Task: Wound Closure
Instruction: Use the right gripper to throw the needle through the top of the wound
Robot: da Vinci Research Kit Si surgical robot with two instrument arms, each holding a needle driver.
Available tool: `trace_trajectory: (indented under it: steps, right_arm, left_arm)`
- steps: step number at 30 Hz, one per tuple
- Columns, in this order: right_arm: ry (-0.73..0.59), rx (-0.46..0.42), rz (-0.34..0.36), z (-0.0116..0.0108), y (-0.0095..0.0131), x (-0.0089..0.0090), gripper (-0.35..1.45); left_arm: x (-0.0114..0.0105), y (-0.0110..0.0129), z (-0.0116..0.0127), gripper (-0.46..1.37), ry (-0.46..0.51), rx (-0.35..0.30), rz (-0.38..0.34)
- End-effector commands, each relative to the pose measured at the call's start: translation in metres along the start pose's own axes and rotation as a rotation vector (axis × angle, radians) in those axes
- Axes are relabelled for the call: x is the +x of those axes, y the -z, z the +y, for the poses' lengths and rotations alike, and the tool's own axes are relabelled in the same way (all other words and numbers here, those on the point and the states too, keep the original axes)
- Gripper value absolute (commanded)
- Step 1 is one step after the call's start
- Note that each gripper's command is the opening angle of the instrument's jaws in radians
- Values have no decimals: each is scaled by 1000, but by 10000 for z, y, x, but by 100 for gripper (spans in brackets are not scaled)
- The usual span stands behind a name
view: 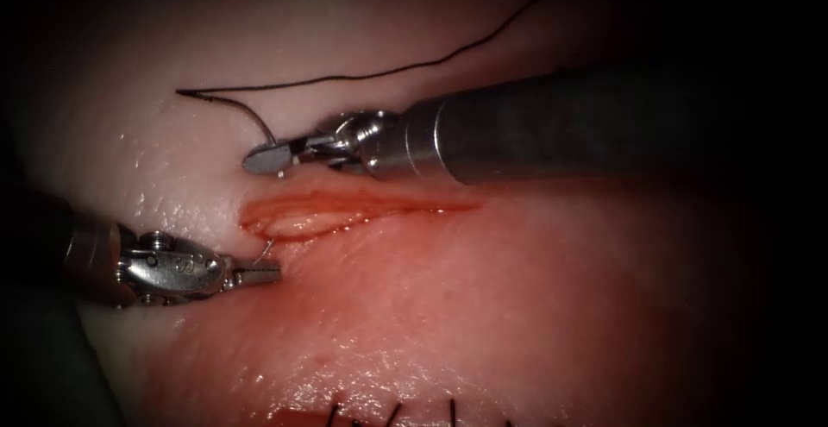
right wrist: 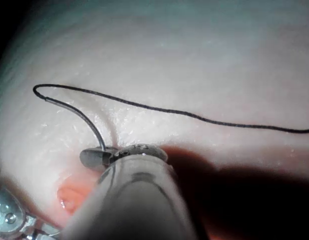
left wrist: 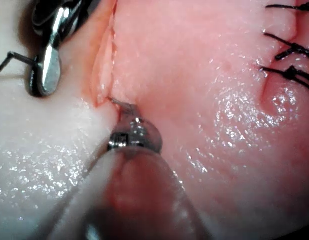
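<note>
The right arm's steel needle driver [view: 263, 161] grips the thin curved needle [right wrist: 79, 116] near its thread end, above the red cut [view: 345, 211] in the pale tissue [view: 535, 289]. The left arm's driver [view: 263, 273] clamps the needle's tip [view: 268, 248] emerging at the cut's left end. Black thread [view: 362, 75] trails toward the tissue's upper edge.

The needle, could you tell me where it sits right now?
In the endoscope view the needle pokes out of the tissue at the cut's left end, its tip held by the left tool.

Endoscope looks down from above-front; each wrist cam hugs its own shaft, super close, both sharing the reddish open cut [view: 345, 211] just off the tool tips.
</note>
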Motion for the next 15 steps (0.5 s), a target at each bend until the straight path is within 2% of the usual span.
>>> trace_trajectory:
  steps: [1,6,15]
  right_arm:
    - [1,-3,6,1,-2,1,-35]
    - [12,-5,9,2,-5,3,-35]
    - [22,15,-27,1,-2,-16,-35]
  left_arm:
    - [0,0,0,-35,0,-8,0]
    - [-1,2,-1,-35,-1,-10,0]
    - [0,3,-2,-35,0,-8,2]
